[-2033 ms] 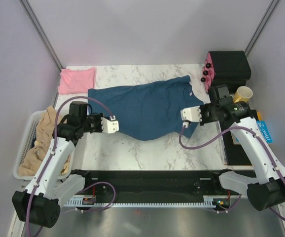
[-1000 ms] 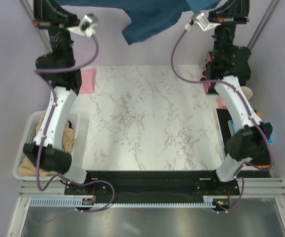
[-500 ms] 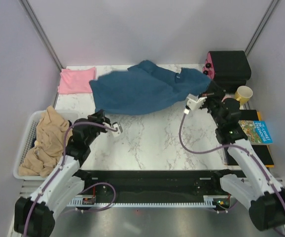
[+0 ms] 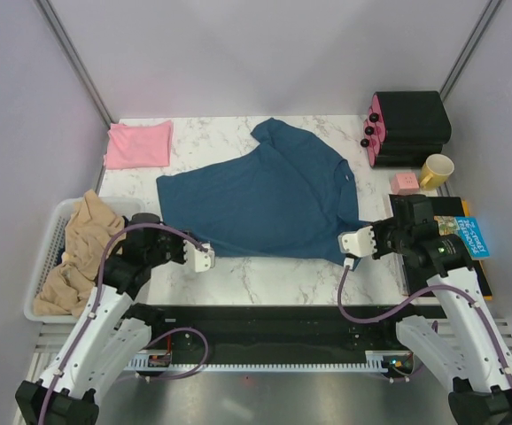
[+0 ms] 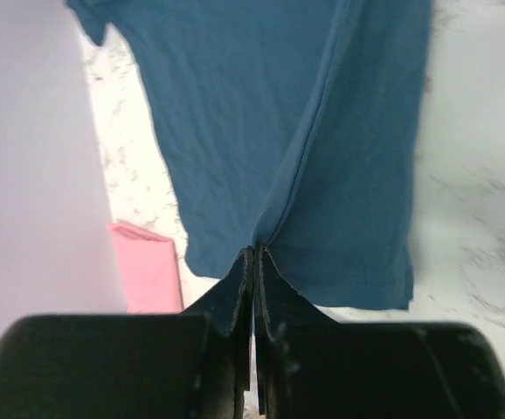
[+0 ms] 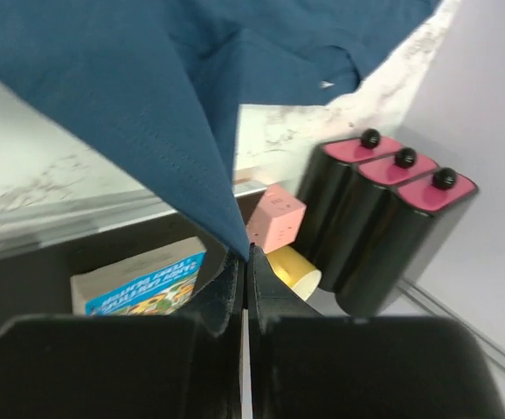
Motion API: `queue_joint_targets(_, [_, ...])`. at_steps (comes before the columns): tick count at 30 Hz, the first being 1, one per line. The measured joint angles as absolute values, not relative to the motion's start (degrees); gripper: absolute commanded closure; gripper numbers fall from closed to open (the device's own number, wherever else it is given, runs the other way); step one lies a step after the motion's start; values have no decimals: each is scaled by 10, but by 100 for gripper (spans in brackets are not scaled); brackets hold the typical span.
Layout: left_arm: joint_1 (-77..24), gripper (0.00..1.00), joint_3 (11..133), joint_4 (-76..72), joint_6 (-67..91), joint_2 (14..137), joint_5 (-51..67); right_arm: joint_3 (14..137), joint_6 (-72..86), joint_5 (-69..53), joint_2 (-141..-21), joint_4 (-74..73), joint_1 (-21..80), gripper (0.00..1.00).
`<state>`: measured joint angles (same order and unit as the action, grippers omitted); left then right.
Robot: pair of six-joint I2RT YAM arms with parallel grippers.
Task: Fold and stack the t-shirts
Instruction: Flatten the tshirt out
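Teal-blue cotton fills the middle of my overhead view. The teal-blue t-shirt (image 4: 265,199) lies spread across the marble table (image 4: 283,276), with its collar toward the right side and one sleeve pointing to the far edge.

My left gripper (image 4: 205,258) sits at the near left corner of the shirt. On the left wrist camera I see its jaws pressed together, with a fold of the blue cloth pinched at their tips. My right gripper (image 4: 352,242) is at the near right corner. The right wrist camera shows its jaws likewise closed on a point of the fabric, which fans out away from them.

The pink t-shirt (image 4: 138,143) rests folded at the far left corner of the table, just apart from the blue one. Left of the table, a white basket (image 4: 42,266) holds a crumpled tan cloth (image 4: 83,252). On the right I can make out a black case (image 4: 411,119) with pink caps, a yellow mug (image 4: 437,168), a small pink cube (image 4: 405,183) and a blue printed book (image 4: 469,237).
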<state>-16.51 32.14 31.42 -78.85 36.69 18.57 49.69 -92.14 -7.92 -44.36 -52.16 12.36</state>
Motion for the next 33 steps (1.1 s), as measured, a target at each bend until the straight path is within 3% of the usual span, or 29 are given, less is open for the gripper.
queue_joint_targets(9, [-165,98,439,584,-897,444,194,549,-985,-74,-460,-702,124,100])
queue_joint_targets(11, [-165,96,461,630,-913,465,193,549,-999,-73,-458,-724,124,96])
queue_joint_targets(12, [-165,81,470,650,-920,474,192,549,-1005,-72,-458,-732,124,80])
queue_joint_targets(14, [-165,25,482,681,-935,490,190,549,-1018,-71,-458,-742,123,65])
queue_joint_targets(16, [-165,20,498,712,-949,500,189,550,-1025,-68,-458,-748,123,37])
queue_joint_targets(17, [-165,15,508,724,-951,503,187,551,-1031,-66,-459,-750,123,14])
queue_joint_targets(18, [-165,14,519,733,-953,507,187,554,-1035,-64,-460,-752,123,8])
queue_joint_targets(20, [-165,16,539,744,-958,514,185,565,-1042,-59,-466,-757,123,7])
queue_joint_targets(22, [-165,19,559,750,-962,522,184,577,-1046,-57,-472,-759,123,7])
queue_joint_targets(23, [-165,29,567,750,-962,526,183,584,-1047,-57,-477,-759,123,10])
queue_joint_targets(24, [-165,32,571,749,-962,529,182,591,-1044,-58,-483,-759,123,12])
queue_joint_targets(28, [-165,34,564,655,-942,545,161,598,-1000,-58,-514,-703,123,13])
queue_joint_targets(30, [-164,35,549,563,-915,564,135,590,-955,-48,-536,-620,123,20])
queue_joint_targets(31, [-163,36,543,516,-898,579,119,587,-929,-40,-556,-574,123,30])
queue_joint_targets(32, [-162,40,538,475,-884,594,105,587,-903,-34,-580,-529,123,68])
queue_joint_targets(33, [-161,42,534,427,-867,618,87,592,-877,-27,-607,-487,123,86])
